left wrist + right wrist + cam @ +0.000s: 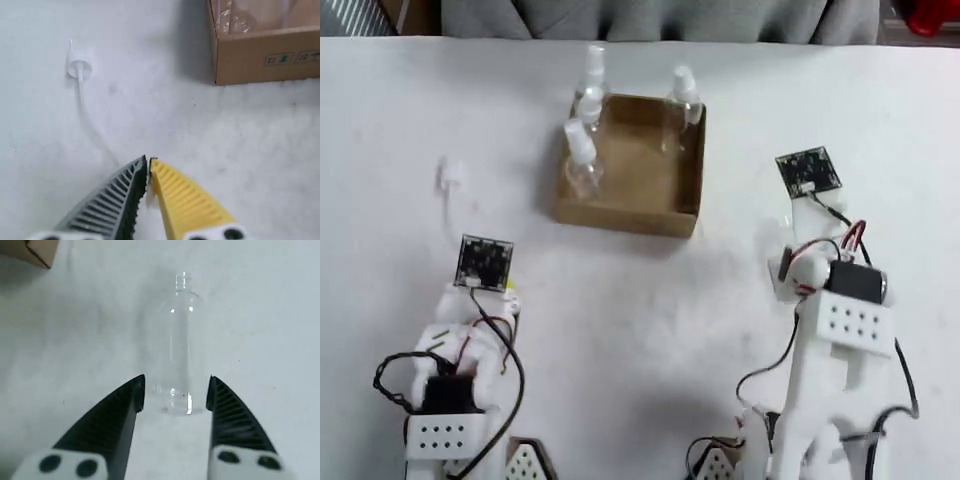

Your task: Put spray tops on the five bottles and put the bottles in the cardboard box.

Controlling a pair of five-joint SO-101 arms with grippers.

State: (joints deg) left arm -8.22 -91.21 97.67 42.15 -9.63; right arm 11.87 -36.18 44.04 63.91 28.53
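Right tool [175,390] spread beside capless bottle's [182,335] base — left tool [148,164] closed.

A white surface [640,320] spreads across the view. Beyond its far edge lies grey fabric [650,18], and a red object [932,16] sits at one far corner.

Capped bottles [582,155] in cardboard box [620,215], loose spray top [450,178], uncapped clear bottle [180,345] on table

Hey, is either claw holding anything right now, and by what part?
Nothing is held. The right claw is open around the base of the uncapped bottle, not clamped; the left claw is shut on nothing, the spray top lying apart.
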